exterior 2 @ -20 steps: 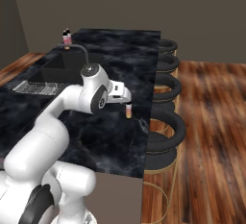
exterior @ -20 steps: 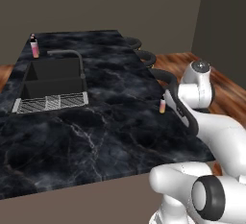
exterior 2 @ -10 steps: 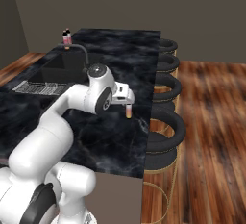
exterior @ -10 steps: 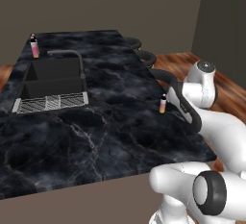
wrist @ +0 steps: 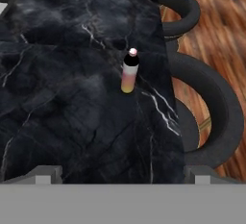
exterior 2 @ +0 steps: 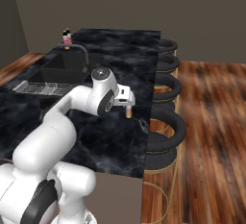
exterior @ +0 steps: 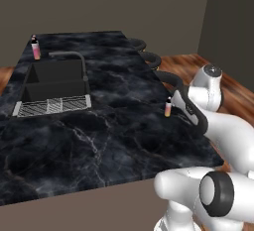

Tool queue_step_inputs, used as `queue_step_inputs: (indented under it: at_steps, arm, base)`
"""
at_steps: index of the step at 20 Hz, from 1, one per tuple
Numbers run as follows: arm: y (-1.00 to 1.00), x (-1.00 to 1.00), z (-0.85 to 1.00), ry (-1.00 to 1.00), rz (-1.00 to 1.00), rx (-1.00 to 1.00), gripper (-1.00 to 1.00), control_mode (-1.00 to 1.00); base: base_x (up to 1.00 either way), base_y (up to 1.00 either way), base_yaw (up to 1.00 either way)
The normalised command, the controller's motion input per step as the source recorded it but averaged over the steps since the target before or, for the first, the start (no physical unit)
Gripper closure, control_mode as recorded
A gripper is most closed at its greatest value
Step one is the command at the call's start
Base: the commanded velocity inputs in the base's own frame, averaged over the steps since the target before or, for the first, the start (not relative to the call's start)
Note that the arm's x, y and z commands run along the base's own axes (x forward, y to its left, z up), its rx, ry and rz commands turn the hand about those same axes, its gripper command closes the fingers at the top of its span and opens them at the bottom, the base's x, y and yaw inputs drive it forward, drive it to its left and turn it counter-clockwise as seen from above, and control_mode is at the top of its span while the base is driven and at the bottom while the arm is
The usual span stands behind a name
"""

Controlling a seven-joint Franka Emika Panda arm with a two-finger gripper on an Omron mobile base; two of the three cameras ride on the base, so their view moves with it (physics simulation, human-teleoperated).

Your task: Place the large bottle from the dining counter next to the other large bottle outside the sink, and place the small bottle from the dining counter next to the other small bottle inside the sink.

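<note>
Dining counter [exterior: 114, 126] glossy black marble; floor [exterior 2: 206, 122] polished wood.

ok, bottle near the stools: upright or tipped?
Upright. The bottle stands on its base on the dining counter, pinkish-white cap up, in the hand and left base views.

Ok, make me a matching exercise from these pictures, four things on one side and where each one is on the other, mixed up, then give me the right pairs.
Things:
1. near bottle
2. far bottle
3. drain rack
4. stools

Places:
A. on the counter at the sink's far corner
B. along the counter's edge, over the wood floor
C. at the sink's near end
D. upright near the counter's stool-side edge, ahead of the gripper

Pairs: 1-D, 2-A, 3-C, 4-B
</note>
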Motion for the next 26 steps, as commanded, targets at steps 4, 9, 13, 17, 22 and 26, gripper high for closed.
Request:
queue_step_inputs:
  at_steps: [4, 9, 13, 17, 22, 26]
  arm:
    - [0.0, 0.17, -0.06, 0.0, 0.0, 0.0, -1.0, -1.0]
    - [0.0, 0.17, -0.05, 0.0, 0.0, 0.0, -1.0, -1.0]
    - [0.0, 0.16, -0.06, 0.0, 0.0, 0.0, -1.0, -1.0]
    - [0.0, 0.12, -0.12, 0.0, 0.0, 0.0, -1.0, -1.0]
    - [0.0, 0.16, -0.12, 0.0, 0.0, 0.0, -1.0, -1.0]
    - [0.0, 0.2, -0.13, 0.0, 0.0, 0.0, -1.0, -1.0]
  base:
    - [0.0, 0.0, 0.0]
    - [0.0, 0.0, 0.0]
    - [0.0, 0.0, 0.0]
    - [0.0, 0.0, 0.0]
    - [0.0, 0.0, 0.0]
    - [0.0, 0.0, 0.0]
